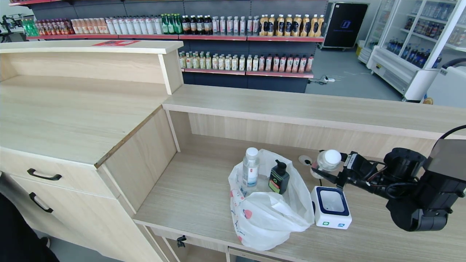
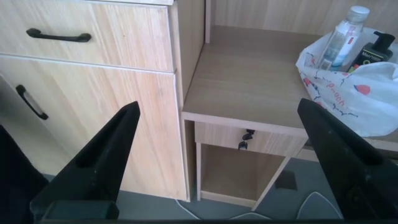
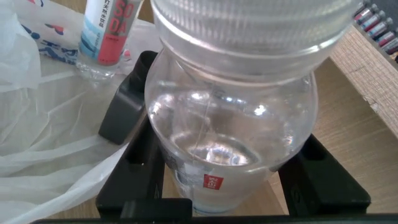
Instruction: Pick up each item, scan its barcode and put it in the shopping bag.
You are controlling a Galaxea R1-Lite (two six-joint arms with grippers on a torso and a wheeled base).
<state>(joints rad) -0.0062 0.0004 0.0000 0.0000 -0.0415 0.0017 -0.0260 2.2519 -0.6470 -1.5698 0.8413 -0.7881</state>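
My right gripper (image 1: 323, 171) is shut on a clear round bottle with a white cap (image 1: 328, 160), held above the far side of the white barcode scanner (image 1: 331, 206). In the right wrist view the bottle (image 3: 230, 137) sits between the black fingers (image 3: 146, 180). The white shopping bag (image 1: 267, 216) lies open left of the scanner, holding a clear soda bottle (image 1: 251, 168) and a black pump bottle (image 1: 279, 178). My left gripper (image 2: 217, 155) hangs open and empty above the counter's front edge, with the bag (image 2: 354, 93) off to one side.
A raised wooden ledge (image 1: 309, 109) runs behind the work surface, and a taller cabinet with drawers (image 1: 43, 176) stands on the left. A cable hole (image 1: 305, 159) lies behind the bag. Shelves of drinks (image 1: 218, 25) line the back wall.
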